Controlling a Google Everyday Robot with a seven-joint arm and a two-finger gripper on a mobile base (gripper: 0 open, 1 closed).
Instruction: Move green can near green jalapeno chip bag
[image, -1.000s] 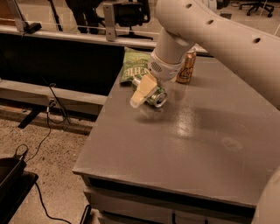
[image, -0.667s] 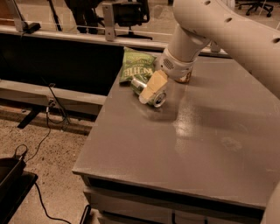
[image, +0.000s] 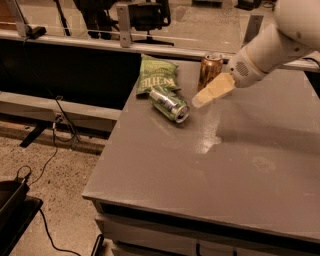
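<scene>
Just left of the gripper (image: 200, 101) lies the green can (image: 169, 103).

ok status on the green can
Gripper hovering beside green can, not holding it. Can on its side by green jalapeno chip bag. Copper can upright behind gripper.

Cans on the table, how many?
2. The green can lies on its side by the chip bag; a copper can stands upright behind it, beside the gripper.
</scene>
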